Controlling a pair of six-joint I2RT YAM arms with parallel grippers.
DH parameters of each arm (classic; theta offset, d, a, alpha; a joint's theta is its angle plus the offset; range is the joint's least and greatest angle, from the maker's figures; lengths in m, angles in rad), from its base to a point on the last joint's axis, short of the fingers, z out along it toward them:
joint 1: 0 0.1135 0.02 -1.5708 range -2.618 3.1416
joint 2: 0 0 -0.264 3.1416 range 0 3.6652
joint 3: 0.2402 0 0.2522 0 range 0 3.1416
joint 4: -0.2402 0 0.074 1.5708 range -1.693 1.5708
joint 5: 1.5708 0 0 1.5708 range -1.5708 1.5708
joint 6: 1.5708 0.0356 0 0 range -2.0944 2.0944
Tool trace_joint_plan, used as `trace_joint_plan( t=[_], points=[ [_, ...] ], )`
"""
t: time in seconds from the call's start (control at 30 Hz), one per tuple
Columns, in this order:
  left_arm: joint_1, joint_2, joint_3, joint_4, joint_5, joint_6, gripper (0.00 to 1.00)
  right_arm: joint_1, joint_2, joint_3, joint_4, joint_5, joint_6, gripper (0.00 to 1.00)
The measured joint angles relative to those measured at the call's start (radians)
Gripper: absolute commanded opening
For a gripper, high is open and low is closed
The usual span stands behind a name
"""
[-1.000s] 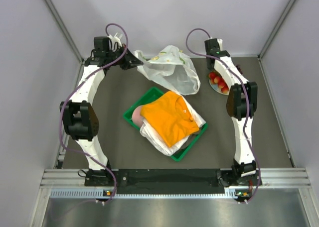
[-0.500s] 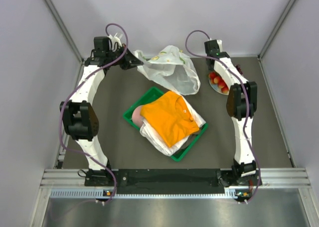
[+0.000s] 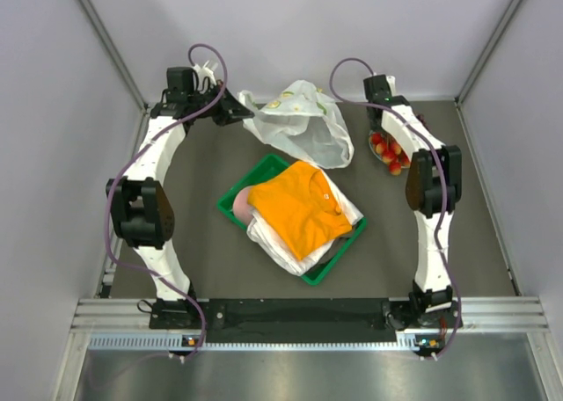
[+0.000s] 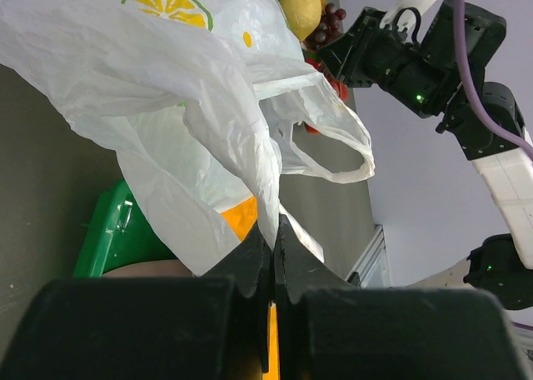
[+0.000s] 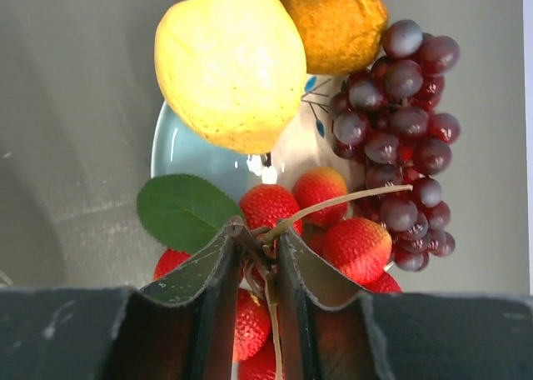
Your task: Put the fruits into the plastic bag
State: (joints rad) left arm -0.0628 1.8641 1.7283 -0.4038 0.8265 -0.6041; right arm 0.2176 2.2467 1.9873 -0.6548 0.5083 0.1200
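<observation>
Left claw [image 4: 273,230] clamped on the plastic bag [image 4: 183,97], right claw [image 5: 260,238] slightly apart around the strawberry stem [image 5: 350,199], pear [image 5: 231,63] and grapes [image 5: 400,122] on the plate [image 5: 175,151].

Bright, even overhead light; top view sharp.
Soft shadows on the worktop [image 3: 202,181]. Wrist views: jaws dark and blurred up close; pear [image 5: 231,63] blown out; bag [image 4: 125,88] glary, near-white.
</observation>
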Motion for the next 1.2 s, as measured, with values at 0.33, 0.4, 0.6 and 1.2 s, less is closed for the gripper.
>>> trace_joint_plan(
  t=[0.33,0.4,0.6,1.2],
  points=[
    [0.000,0.000,-0.030,0.011,0.014,-0.009,0.00,0.000,-0.060,-0.019,-0.018,-0.050,0.036,0.00],
    [0.000,0.000,-0.031,0.016,0.015,-0.016,0.00,0.000,-0.079,-0.031,-0.023,-0.057,0.043,0.00],
    [0.000,0.000,-0.031,0.035,0.020,-0.029,0.00,0.000,-0.152,-0.072,-0.029,-0.074,0.071,0.00],
    [-0.002,0.000,-0.032,0.077,0.022,-0.076,0.00,0.001,-0.460,-0.233,-0.034,-0.151,0.109,0.00]
  ],
)
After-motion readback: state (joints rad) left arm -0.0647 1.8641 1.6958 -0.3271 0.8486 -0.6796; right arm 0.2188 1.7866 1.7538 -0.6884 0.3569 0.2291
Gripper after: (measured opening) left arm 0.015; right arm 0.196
